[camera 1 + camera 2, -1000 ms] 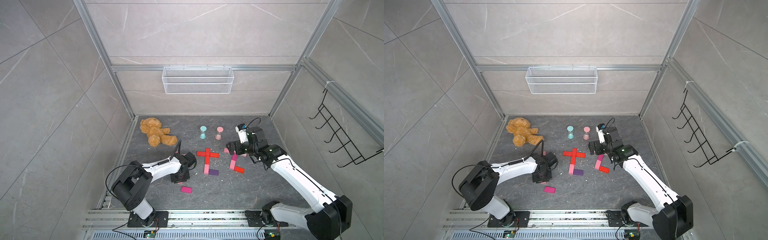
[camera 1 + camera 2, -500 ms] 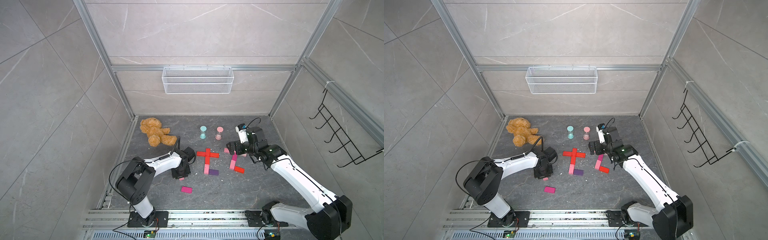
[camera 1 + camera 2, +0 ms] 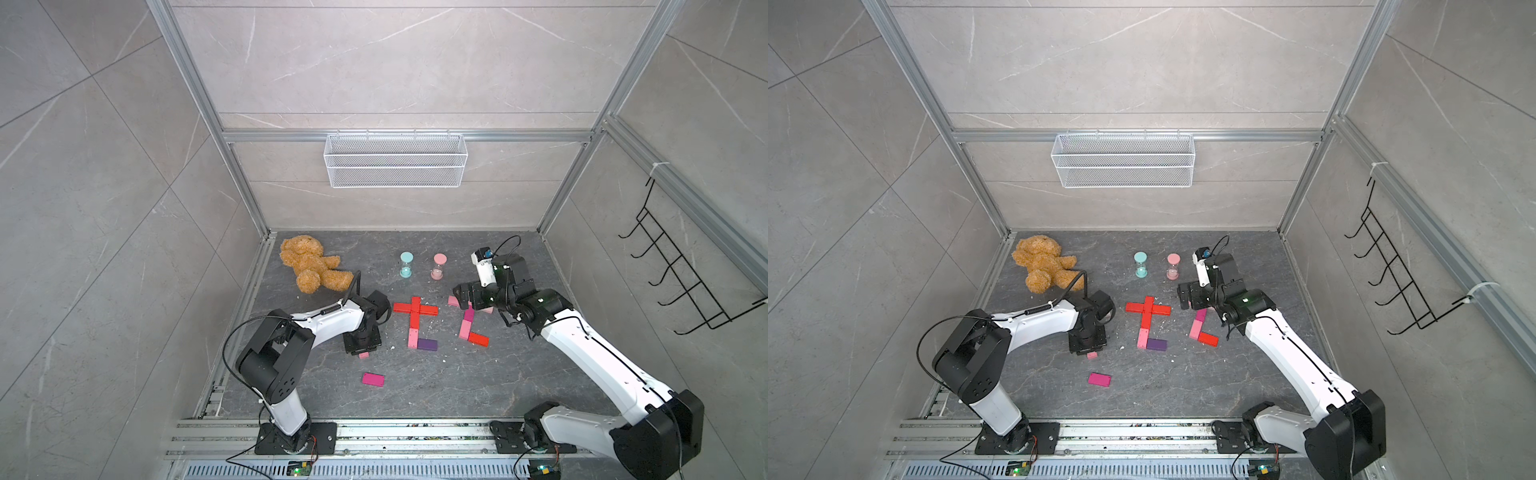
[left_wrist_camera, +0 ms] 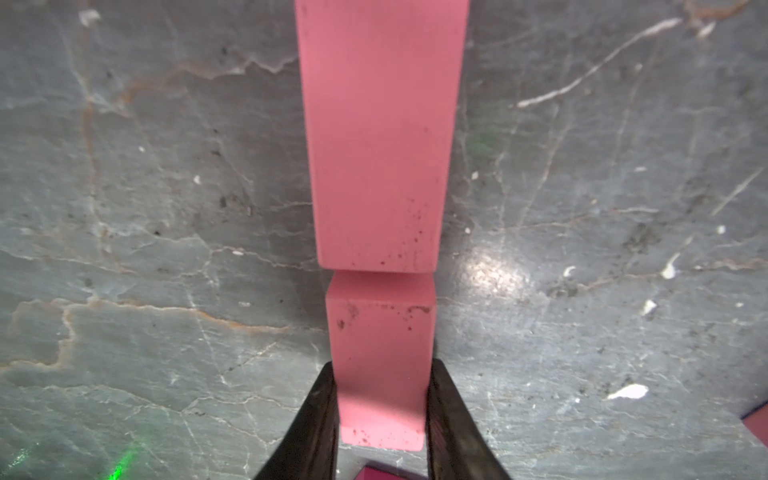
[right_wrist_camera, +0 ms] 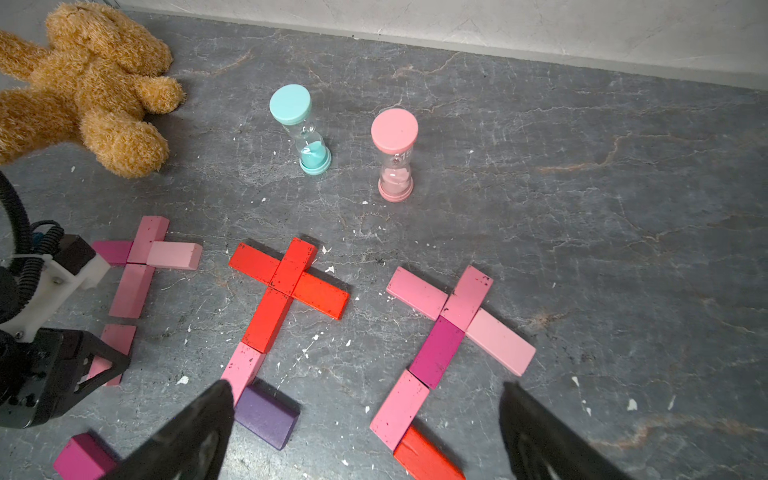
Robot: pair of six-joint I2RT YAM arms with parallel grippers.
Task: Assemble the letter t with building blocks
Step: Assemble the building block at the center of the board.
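Note:
My left gripper (image 4: 380, 415) is shut on a light pink building block (image 4: 380, 374) held low over the floor, end to end with another pink block (image 4: 378, 133). In both top views this gripper (image 3: 362, 343) (image 3: 1087, 345) points down, and the held block's end (image 3: 364, 355) peeps out below it. A red t (image 3: 415, 309) with a pink and a purple block (image 3: 427, 344) at its foot lies mid-floor. My right gripper (image 5: 365, 388) hangs open above a pink and magenta t (image 5: 453, 324). A third pink t (image 5: 141, 253) lies by the left gripper.
A loose magenta block (image 3: 372, 379) lies nearer the front. A teddy bear (image 3: 309, 264) lies at the back left, with a teal timer (image 3: 406, 264) and a pink timer (image 3: 439, 267) standing behind the letters. A wire basket (image 3: 395, 160) hangs on the back wall.
My left arm has drawn in and carried its pink block a little toward the back. The right arm has not moved.

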